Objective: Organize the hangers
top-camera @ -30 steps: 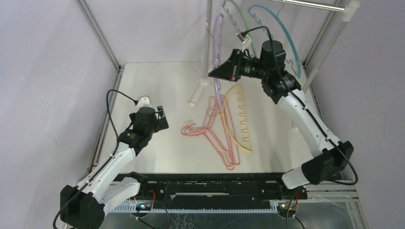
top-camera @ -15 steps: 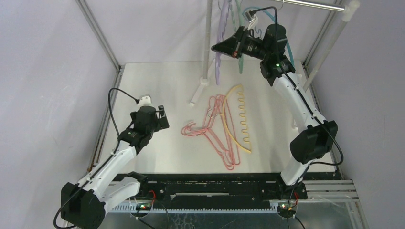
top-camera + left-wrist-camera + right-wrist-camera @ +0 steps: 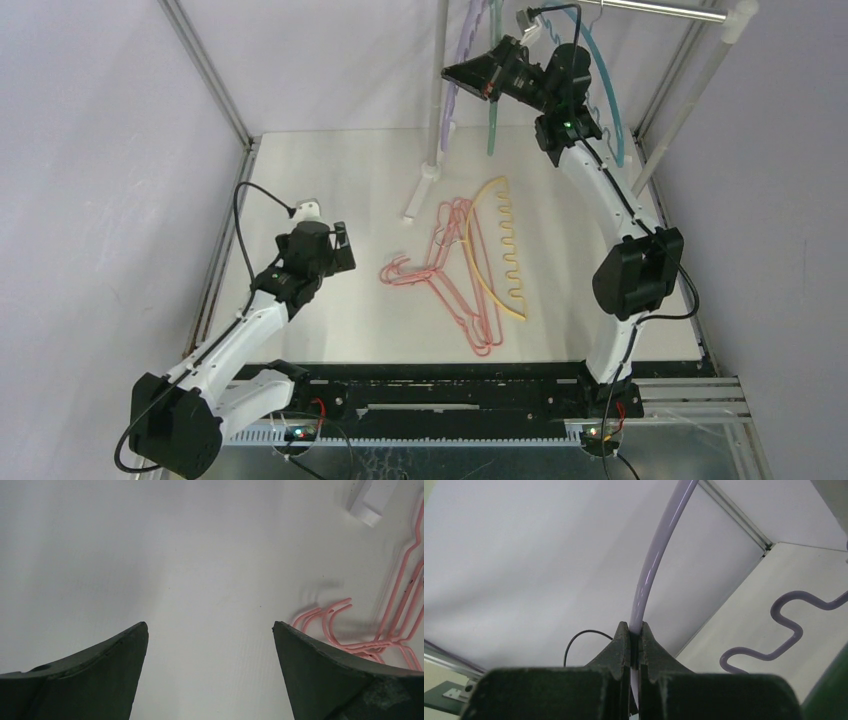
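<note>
one purple hanger in right gripper

Left arm: white tubular links, black joint housings, black cable looping to a white connector | Right arm: same white links, bulky black elbow housing, black wrist cable | Left fingers: dark, matte, wedge-shaped, tapering, a pale patch low on one | Right fingers: dark, flat-faced, narrow-tipped

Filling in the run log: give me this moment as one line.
right fingers shut on purple hanger, aloft | left fingers open, empty, over table | pink hangers, yellow hanger on table
</note>
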Motion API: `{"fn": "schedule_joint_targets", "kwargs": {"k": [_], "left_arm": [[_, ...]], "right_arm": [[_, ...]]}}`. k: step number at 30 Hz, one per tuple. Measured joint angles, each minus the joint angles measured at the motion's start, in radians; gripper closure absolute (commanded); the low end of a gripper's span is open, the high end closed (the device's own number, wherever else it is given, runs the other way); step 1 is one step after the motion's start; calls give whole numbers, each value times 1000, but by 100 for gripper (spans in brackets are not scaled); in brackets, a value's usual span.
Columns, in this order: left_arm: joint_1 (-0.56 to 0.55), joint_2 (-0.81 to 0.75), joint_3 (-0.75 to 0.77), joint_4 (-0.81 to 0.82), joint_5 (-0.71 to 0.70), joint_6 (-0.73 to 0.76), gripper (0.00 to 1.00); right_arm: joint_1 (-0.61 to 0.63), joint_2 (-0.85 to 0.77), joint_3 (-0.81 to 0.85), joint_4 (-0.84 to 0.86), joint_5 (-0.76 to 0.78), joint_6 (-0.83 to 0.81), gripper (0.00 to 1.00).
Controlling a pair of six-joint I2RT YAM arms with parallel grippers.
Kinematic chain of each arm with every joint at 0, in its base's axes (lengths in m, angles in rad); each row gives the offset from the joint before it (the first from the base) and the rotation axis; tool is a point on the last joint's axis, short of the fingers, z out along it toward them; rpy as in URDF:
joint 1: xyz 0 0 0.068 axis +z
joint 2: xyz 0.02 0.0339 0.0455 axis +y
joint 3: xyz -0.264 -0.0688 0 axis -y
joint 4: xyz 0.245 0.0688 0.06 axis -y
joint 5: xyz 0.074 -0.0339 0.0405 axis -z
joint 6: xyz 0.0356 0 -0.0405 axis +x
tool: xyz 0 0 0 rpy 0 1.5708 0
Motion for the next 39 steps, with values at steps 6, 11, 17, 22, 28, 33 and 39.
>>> {"fn": "schedule_joint_targets", "kwargs": {"k": [6,11,17,22,28,33,39], "left_arm": [[0,0,0,4,0,0,1],[0,2,0,5,0,0,1],[0,22,0,6,0,0,1],[0,29,0,8,0,1,1],[0,40,0,13,1,0,0],[0,41,0,17,1,1,1],[0,41,0,19,3,0,0]], "right_arm": [[-1,11,0,37,19,34,100],[-6,11,0,47,40,56,100],[-9,6,-12,39,92,115,100],[-10,-17,-51,-31,138,156,96],[-10,-53,-85,-96,177,158,33],[-7,-96,-82,-194,209,93,13],[-1,-166,-81,-349,274,-41,2]]}}
